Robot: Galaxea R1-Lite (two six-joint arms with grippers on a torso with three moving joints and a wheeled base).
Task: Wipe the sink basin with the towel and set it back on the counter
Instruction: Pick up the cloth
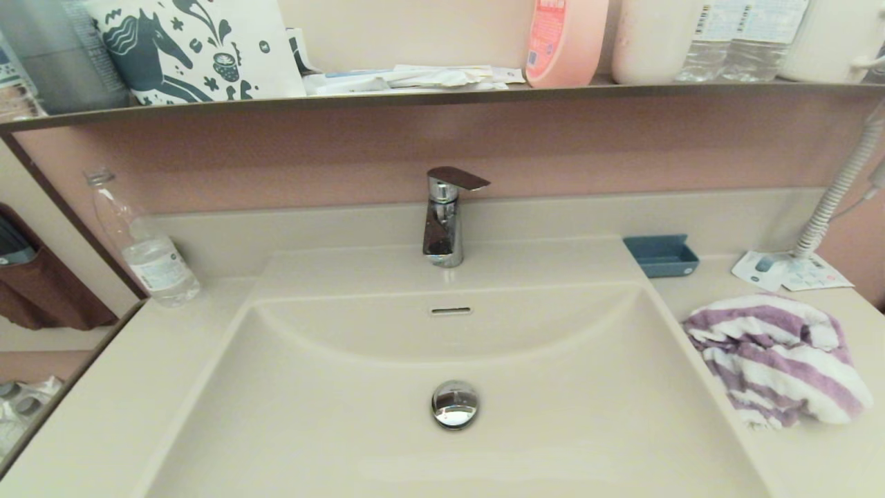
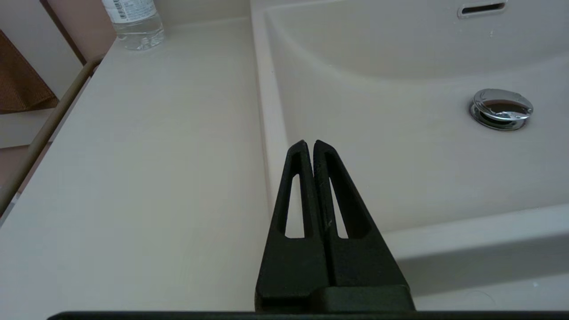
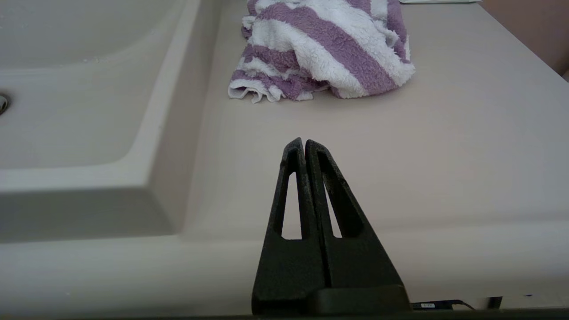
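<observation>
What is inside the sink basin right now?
Only the chrome drain plug on the floor of the sink basin and the overflow slot in its back wall. The towel lies bunched on the counter beside it, hiding the surface underneath.

left gripper (image 2: 309, 143), right gripper (image 3: 301, 141): matte black tapered fingers, each with a long slot cutout, slightly grainy surface, blocky black base.

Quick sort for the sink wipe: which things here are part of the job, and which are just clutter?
For the job:
- towel, bunched on the counter right of the basin
- sink basin
- right gripper, shut, short of the towel
- left gripper, shut, at the basin's left rim

Lying about:
- water bottle
- faucet
- blue tray
- leaflet
- shelf items
</observation>
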